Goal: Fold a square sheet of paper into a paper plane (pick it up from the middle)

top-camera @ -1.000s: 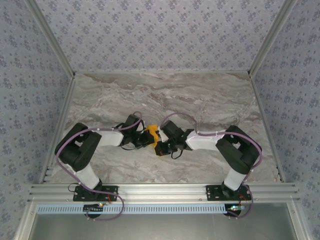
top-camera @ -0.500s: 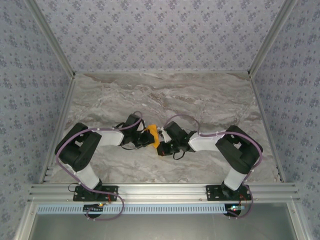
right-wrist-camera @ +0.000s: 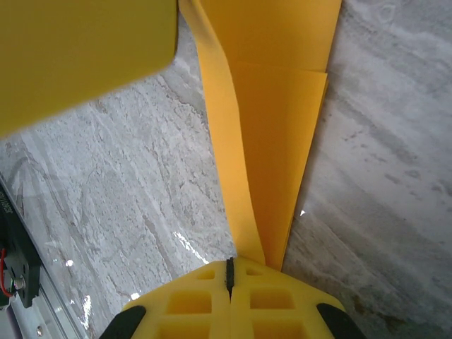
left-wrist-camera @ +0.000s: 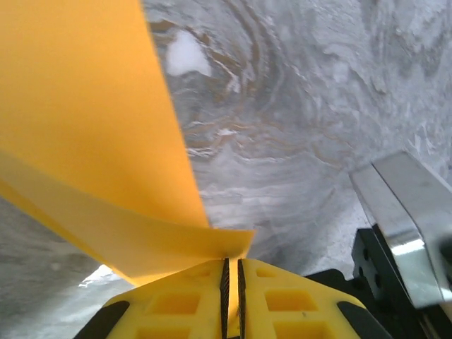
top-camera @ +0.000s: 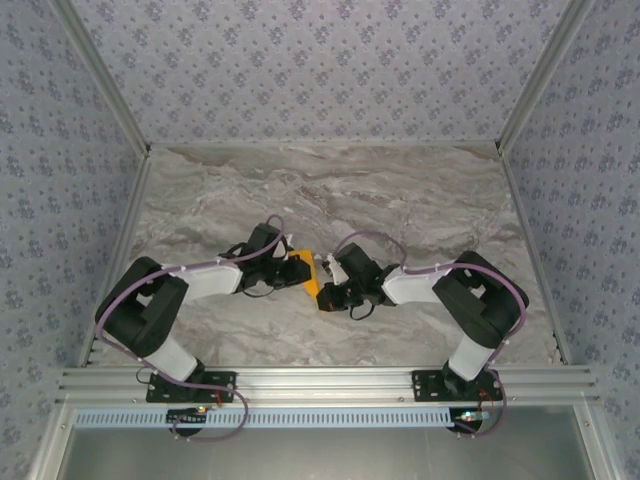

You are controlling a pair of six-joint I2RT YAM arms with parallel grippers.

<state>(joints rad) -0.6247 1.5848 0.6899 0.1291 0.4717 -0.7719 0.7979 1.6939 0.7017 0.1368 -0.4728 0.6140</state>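
The orange sheet of paper (top-camera: 309,273) is folded into a narrow creased strip and hangs just above the table's middle, between both grippers. My left gripper (top-camera: 299,268) comes in from the left. In the left wrist view its jaws (left-wrist-camera: 232,267) stand a hairline apart with a corner of the paper (left-wrist-camera: 92,120) between the pads. My right gripper (top-camera: 323,294) comes in from the right. The right wrist view shows it shut (right-wrist-camera: 229,265), with the folded strip (right-wrist-camera: 279,141) rising from its fingertips. The yellow left finger (right-wrist-camera: 70,56) looms close behind.
The marble tabletop (top-camera: 400,200) stretches open toward the back and both sides. Patterned walls enclose it on three sides, and an aluminium rail (top-camera: 320,382) runs along the near edge. Part of the right arm's metal wrist (left-wrist-camera: 402,212) sits close to my left gripper.
The left arm has swung its elbow outward to the left and its gripper has shifted slightly back. The right gripper slid a little right. The paper has turned more on edge.
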